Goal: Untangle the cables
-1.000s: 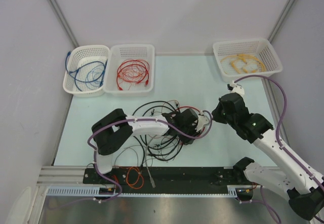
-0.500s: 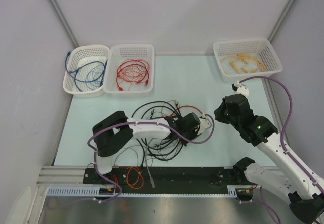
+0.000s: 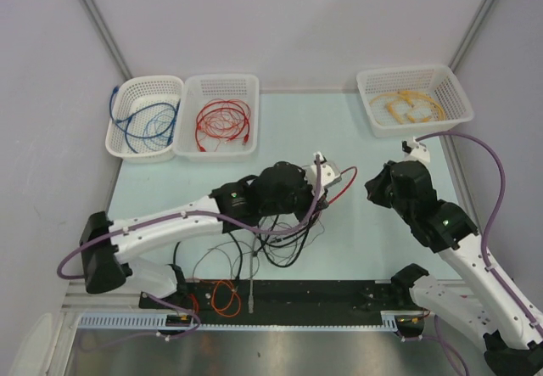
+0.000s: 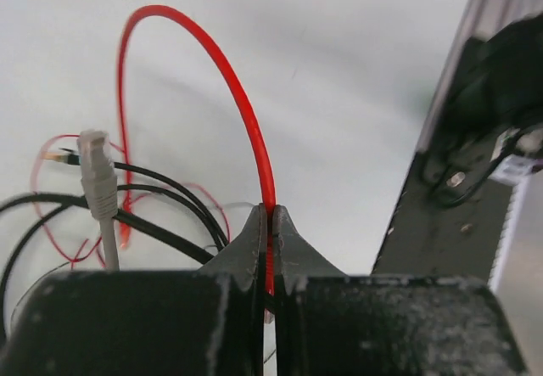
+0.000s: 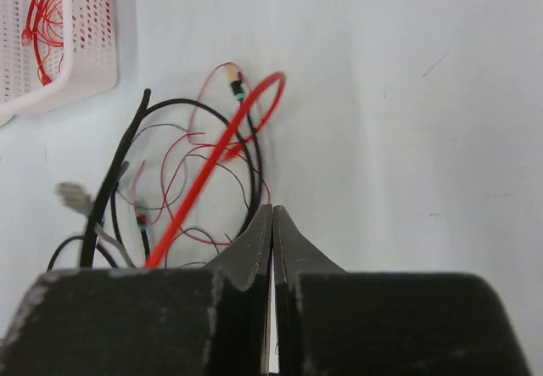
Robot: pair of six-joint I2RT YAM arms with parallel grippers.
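Left white mesh basket (image 3: pixel 153 80): blue wire (image 3: pixel 134 126).
Middle basket (image 3: pixel 221 78): red wire (image 3: pixel 222 122).
Right basket (image 3: pixel 403 71): yellowish wire (image 3: pixel 407 104).
Black-and-red cable tangle (image 3: pixel 276 249): on the surface (image 3: pixel 356 134), partly hidden by left arm (image 3: pixel 170 223).
Left hand (image 4: pixel 271 221): is clamped on red cable (image 4: pixel 254 134).
Right hand (image 5: pixel 272 216): was closed.

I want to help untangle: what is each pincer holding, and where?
The left pincer pinches the red cable partway along its length. The right pincer is shut, holding nothing.

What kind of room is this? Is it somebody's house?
Not a house; most likely a robot lab work cell. Two robot arms are bolted to a pale table, plain white panels wall it in, and white baskets hold cables sorted by colour.
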